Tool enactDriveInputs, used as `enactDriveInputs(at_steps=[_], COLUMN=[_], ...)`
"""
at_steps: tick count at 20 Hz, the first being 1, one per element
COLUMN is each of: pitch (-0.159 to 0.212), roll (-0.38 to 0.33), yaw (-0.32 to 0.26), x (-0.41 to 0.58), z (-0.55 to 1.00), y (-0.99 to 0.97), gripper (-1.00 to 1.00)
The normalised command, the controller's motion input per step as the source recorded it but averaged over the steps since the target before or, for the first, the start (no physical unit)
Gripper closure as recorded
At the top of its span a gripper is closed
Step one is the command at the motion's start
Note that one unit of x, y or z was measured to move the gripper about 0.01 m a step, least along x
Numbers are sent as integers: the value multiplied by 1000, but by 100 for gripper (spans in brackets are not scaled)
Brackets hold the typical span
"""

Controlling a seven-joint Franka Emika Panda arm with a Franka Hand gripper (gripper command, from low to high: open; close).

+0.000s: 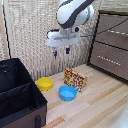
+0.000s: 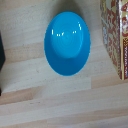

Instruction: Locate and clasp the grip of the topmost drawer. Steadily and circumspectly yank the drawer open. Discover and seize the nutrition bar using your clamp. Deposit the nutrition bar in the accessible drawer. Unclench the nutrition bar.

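no readable text, nutrition bar (image 1: 75,79) print too blurred to make out, no labels legible

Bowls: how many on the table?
2. The yellow bowl sits beside the black bin; the blue bowl sits in front of the nutrition bar. Others may be hidden inside the bin.

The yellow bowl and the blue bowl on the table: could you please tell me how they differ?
The yellow bowl lies nearer the black bin; the blue bowl lies towards the exterior view's right, in front of the nutrition bar. The wrist view shows the blue bowl, not the yellow one. Both are round, upright, empty and rest on the wooden table.
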Motion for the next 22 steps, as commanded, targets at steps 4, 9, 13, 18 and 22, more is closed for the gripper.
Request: enactDriveInputs(at_steps=[4,9,13,18,22], pitch=[0,0,0,0,0], roll=[-220,-279,-278,-309,-332], yaw=[121,104,115,116,111], x=[0,-3,-5,-10,-14], z=[239,383,362,210,119], y=[5,-3,-33,-105,-147], gripper=[-100,-100,-100,-100,-100])
